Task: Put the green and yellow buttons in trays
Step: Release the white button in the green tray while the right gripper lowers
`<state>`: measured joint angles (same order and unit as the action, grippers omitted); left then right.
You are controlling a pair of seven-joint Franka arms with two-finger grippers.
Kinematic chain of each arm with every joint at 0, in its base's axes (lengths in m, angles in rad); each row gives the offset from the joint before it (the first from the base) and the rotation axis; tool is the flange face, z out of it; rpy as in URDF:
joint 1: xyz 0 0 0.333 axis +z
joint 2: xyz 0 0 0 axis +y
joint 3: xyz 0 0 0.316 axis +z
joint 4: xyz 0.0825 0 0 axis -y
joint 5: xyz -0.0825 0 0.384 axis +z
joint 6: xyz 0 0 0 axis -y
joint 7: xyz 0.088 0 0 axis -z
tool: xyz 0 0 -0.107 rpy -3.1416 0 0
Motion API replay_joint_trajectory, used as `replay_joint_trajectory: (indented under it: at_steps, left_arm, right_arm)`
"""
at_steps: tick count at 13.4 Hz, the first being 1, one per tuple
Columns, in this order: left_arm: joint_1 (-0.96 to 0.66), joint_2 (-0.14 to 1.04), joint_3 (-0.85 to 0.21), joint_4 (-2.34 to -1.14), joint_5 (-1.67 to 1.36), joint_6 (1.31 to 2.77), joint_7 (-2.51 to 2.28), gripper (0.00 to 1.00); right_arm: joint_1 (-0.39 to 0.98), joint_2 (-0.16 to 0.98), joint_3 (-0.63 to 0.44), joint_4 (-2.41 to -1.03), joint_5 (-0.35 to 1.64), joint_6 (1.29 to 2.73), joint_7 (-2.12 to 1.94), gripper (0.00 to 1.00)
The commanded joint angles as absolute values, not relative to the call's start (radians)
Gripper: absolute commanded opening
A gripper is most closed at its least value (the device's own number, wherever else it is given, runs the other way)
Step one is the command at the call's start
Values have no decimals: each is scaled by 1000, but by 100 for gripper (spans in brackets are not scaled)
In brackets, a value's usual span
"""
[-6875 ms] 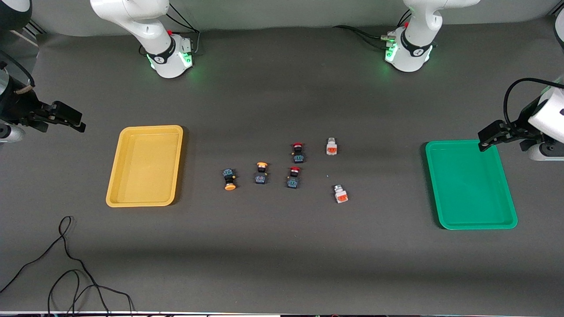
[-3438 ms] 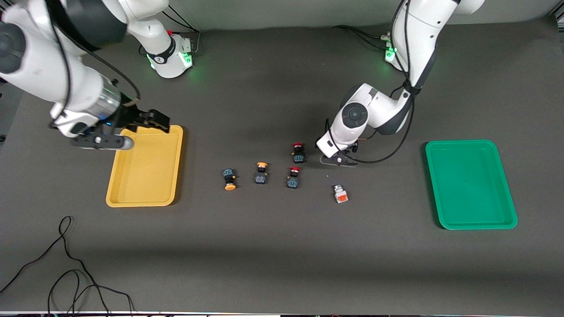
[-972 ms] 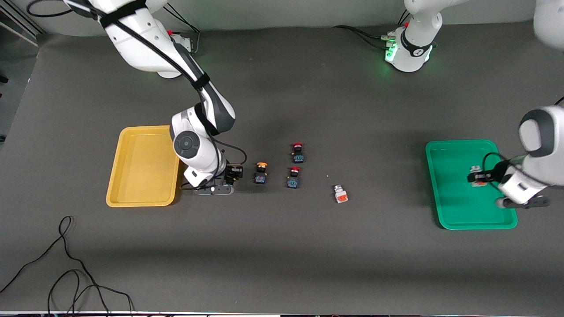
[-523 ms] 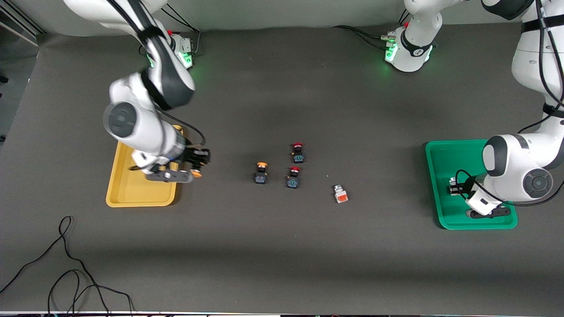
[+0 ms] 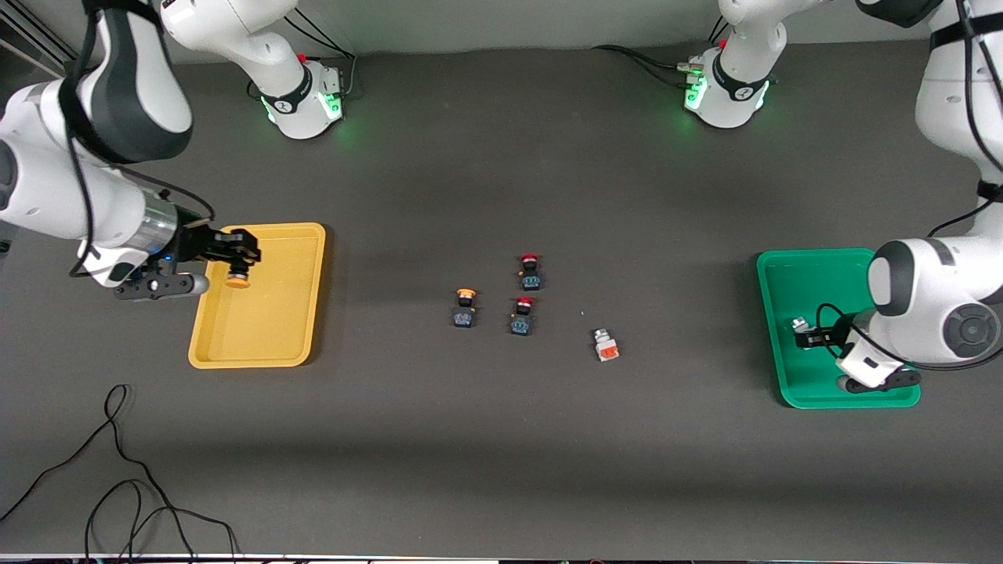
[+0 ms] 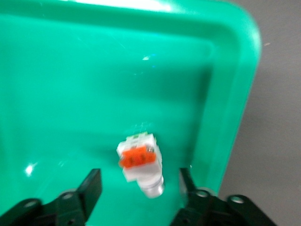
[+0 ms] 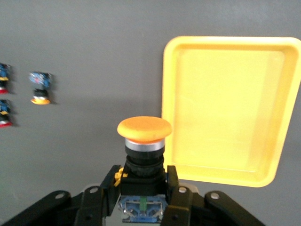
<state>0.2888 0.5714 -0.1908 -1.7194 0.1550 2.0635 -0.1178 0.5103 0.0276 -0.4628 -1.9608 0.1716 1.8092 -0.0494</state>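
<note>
**Operator:** Report the state of both grippers.

**Technician:** The right gripper (image 5: 235, 258) is closed on a yellow-capped switch (image 7: 144, 141), holding it by the body with the cap pointing away from the wrist. It hangs over the yellow tray (image 5: 270, 345), at the corner toward the bases and the right arm's end of the table. The left gripper (image 6: 141, 188) has its fingers spread wide over the green tray (image 5: 815, 270). A white switch (image 6: 140, 162) is between them, just let go, dropping to the tray floor close to the rim.

**Operator:** Where are the remaining parts?

**Technician:** Mid-table: a second yellow-capped switch (image 5: 464, 307), a second white switch (image 5: 605, 345) and two red-capped switches (image 5: 530, 271), which are not to be moved.

**Operator:** What are the hazards?

**Technician:** Three, in my judgement. A release from height could let the round cap roll the switch over the low rim. The right gripper sits near the tray's edge, so an early release may land on the rim. The second yellow-capped switch stands near a red-capped one, so a wide approach could knock it.
</note>
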Motion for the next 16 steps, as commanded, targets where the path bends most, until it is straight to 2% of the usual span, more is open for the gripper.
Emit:
replay_joint_trajectory:
  at_steps: [1, 3, 5, 7, 9, 13, 16]
  left_arm:
    - [282, 471, -205, -1614, 164, 1864, -117, 100]
    - [278, 456, -242, -1492, 164, 1734, -115, 100]
    - [276, 453, -288, -1450, 170, 1712, -114, 100]
    - [262, 462, -348, -1451, 173, 1744, -113, 100]
    - [169, 482, -370, -1459, 169, 1790, -129, 100]
    - [-18, 526, -370, -1456, 156, 1860, -236, 100]
    - [-125, 586, -370, -1457, 144, 1963, -590, 100]
  right_arm:
    - [525, 3, -509, -2083, 164, 1905, -147, 0]
    - [525, -6, -541, -2214, 164, 2064, -233, 0]
    - [525, 9, -560, -2301, 164, 2181, -274, 0]
    - [531, 34, -558, -2383, 164, 2311, -275, 0]
    - [537, 93, -555, -2425, 166, 2423, -275, 0]
    - [560, 218, -549, -2430, 172, 2546, -281, 0]
    - [584, 261, -548, -2430, 178, 2591, -291, 0]
